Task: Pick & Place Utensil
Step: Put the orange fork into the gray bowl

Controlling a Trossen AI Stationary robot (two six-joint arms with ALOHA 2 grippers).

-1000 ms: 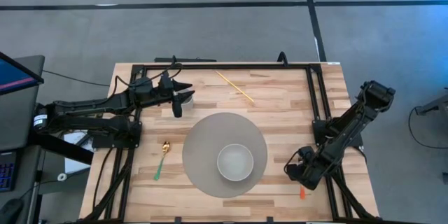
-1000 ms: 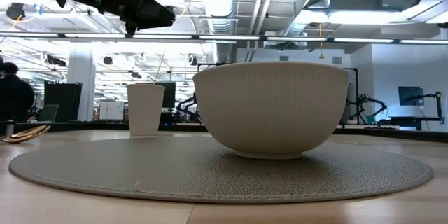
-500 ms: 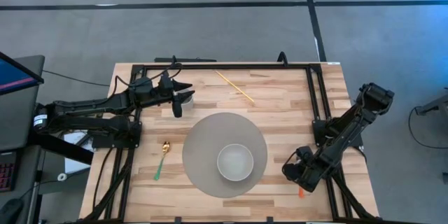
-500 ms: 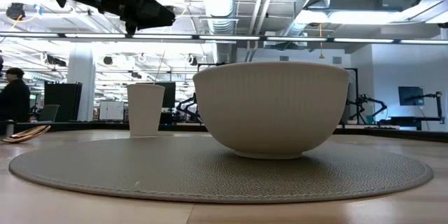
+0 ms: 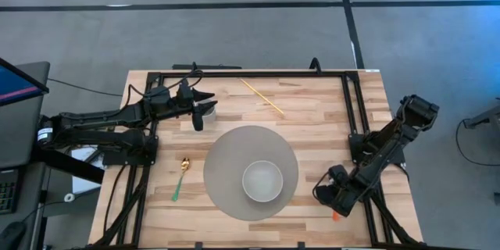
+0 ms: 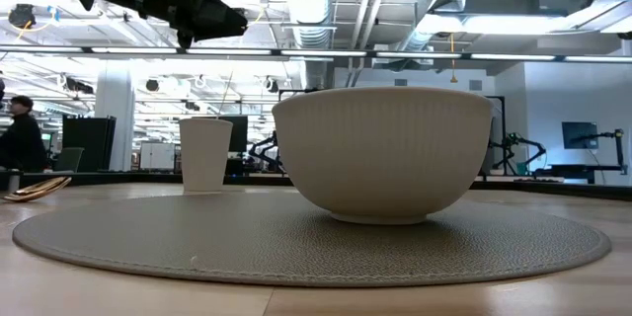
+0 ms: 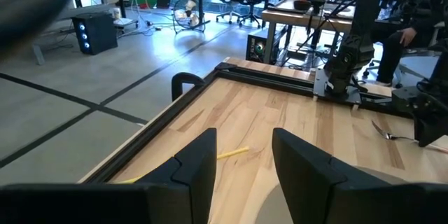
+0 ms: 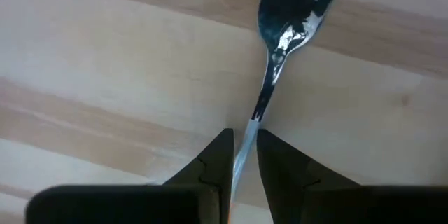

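A: Right hand (image 8: 239, 155) is low on the tabletop (image 5: 312, 109), fingers (image 8: 210, 161) pinched onto the fork (image 8: 280, 42) handle, tines pointing out ahead of it.

B: And the left hand (image 5: 205, 103)?

A: It hovers above the cup (image 5: 206, 112), fingers (image 7: 199, 164) apart, holding nothing. The mat (image 5: 226, 180) with the bowl (image 5: 262, 181) lies beside the right hand, and a spoon (image 5: 182, 173) rests past the mat.

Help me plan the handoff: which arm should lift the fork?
The right. Its gripper already straddles the fork handle at the table's near right corner, while the left gripper hovers far away over the cup.
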